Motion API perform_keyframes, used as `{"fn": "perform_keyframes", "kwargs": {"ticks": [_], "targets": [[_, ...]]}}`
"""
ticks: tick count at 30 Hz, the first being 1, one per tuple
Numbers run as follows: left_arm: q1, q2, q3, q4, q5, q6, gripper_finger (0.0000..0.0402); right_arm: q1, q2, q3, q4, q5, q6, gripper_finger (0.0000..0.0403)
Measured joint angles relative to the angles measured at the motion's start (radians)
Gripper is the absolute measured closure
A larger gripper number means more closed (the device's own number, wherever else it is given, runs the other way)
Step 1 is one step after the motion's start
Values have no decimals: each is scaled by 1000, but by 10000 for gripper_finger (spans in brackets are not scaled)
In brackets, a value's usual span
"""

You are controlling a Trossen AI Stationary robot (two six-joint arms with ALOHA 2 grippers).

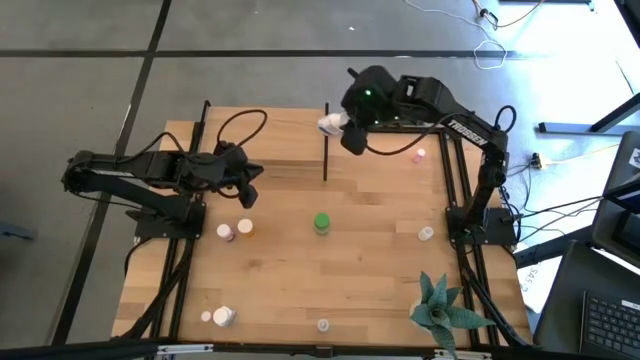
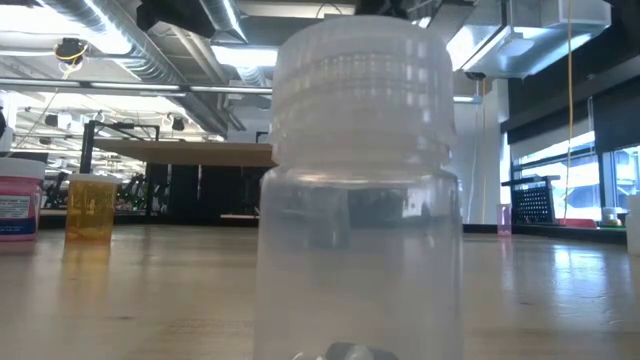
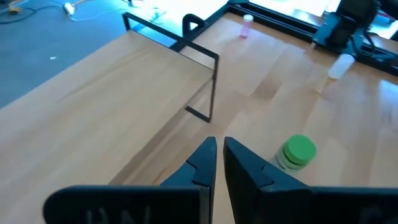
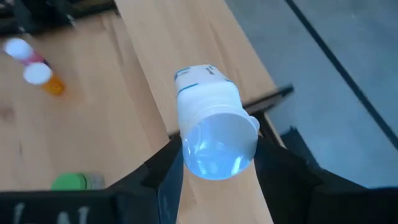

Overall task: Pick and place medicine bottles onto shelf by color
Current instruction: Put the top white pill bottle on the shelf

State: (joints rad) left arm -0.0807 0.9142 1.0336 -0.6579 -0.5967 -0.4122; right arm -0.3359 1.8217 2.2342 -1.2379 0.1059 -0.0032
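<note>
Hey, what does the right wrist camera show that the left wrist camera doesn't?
Only the right wrist view shows the right gripper clamped on a white bottle over the shelf, plus a pink bottle and an orange bottle on the table.

Only the left wrist view shows the left gripper, shut and empty, and the shelf's black posts.

Both show the green-capped bottle and the shelf.

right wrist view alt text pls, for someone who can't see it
The right gripper holds a white bottle over the light wood shelf. Beyond on the table stand a pink bottle, an orange bottle and a green bottle.
</note>
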Motion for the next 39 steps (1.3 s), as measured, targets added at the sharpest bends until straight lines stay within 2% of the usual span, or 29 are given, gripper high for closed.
{"fn": "perform_keyframes", "kwargs": {"ticks": [4, 16, 22, 29, 39], "targets": [[0, 0, 0, 0, -16, 0, 376, 0, 17, 3, 89, -30, -6, 225], [0, 15, 0, 15, -15, 2, 376, 0, 70, 1, 80, -30, -36, 225], [0, 16, 0, 32, -21, 145, 376, 10, 70, 1, 81, -30, -61, 225], [0, 16, 0, 60, -31, 160, 374, 33, 69, 1, 81, -30, -82, 225], [57, 16, 0, 104, -54, 164, 312, 57, 69, 1, 81, -29, -84, 225]]}}
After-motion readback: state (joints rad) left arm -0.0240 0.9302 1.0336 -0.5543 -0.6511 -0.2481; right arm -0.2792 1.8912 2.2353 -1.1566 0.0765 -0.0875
